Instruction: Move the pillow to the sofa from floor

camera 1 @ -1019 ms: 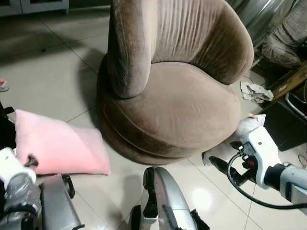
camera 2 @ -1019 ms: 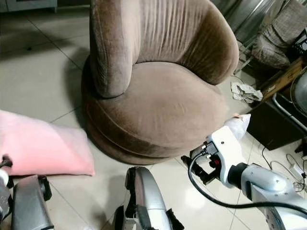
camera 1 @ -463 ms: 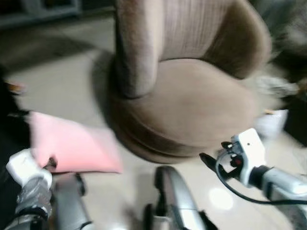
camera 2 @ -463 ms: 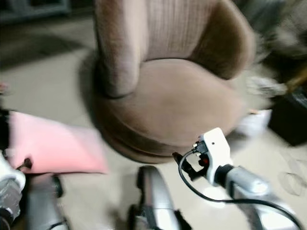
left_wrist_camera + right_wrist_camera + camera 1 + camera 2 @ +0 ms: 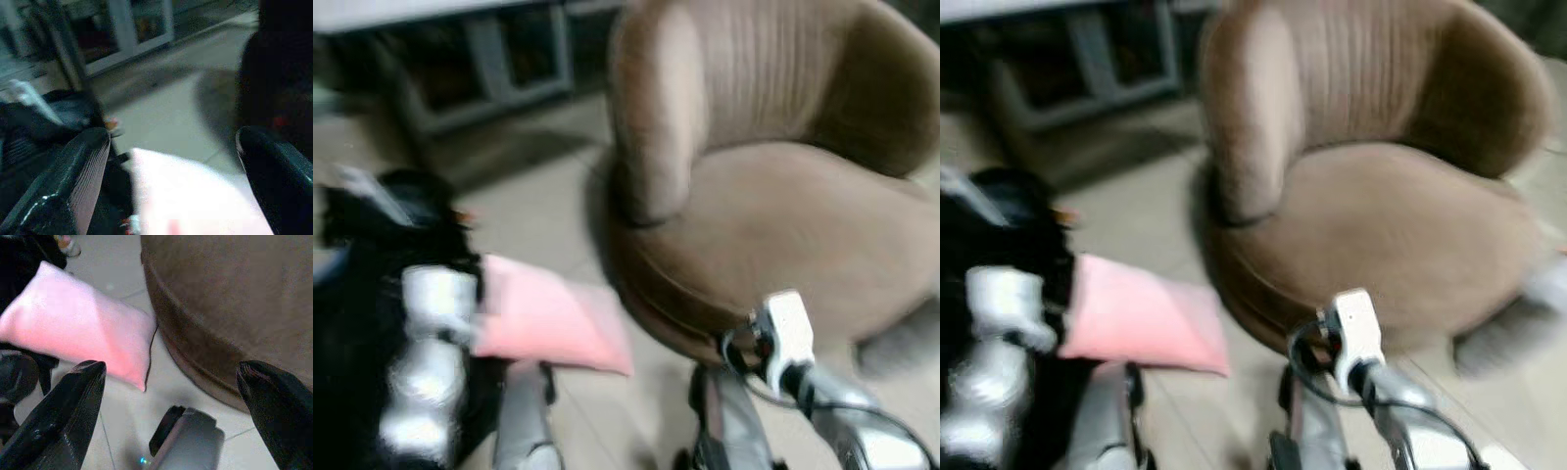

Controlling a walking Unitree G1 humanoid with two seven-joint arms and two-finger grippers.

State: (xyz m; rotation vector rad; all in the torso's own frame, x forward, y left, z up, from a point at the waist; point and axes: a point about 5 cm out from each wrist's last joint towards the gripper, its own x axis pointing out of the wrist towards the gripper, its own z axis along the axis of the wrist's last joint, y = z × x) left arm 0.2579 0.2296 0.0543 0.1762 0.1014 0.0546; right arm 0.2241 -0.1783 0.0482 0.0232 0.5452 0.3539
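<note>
The whole scene slides to the right compared with a moment ago, and it is blurry. That means the robot's head is turning left, toward the pillow; the things themselves have not moved. A grey cabinet (image 5: 499, 69) along the far wall now comes into sight, and so does a black heap (image 5: 382, 225) on the floor at the robot's left.

The pink pillow (image 5: 548, 318) lies flat on the floor (image 5: 538, 211), just beside the base of the brown sofa (image 5: 783, 215). It is not on the seat yet, so the job is not done.

The left gripper (image 5: 171, 196) is close over the pillow. In the left wrist view its two black fingers stand wide apart, with the pale end of the pillow between them. They are not squeezing it.

The right gripper (image 5: 171, 426) hangs in front of the sofa base. Its fingers are spread wide too and grip nothing. In the right wrist view the pillow's corner almost touches the sofa.

I think the turn is good for the task: the robot now faces the pillow more squarely. Next it probably needs to reach down and close its fingers on the pillow before it can lift it to the seat. The blur makes the exact gap to the pillow hard to judge.
</note>
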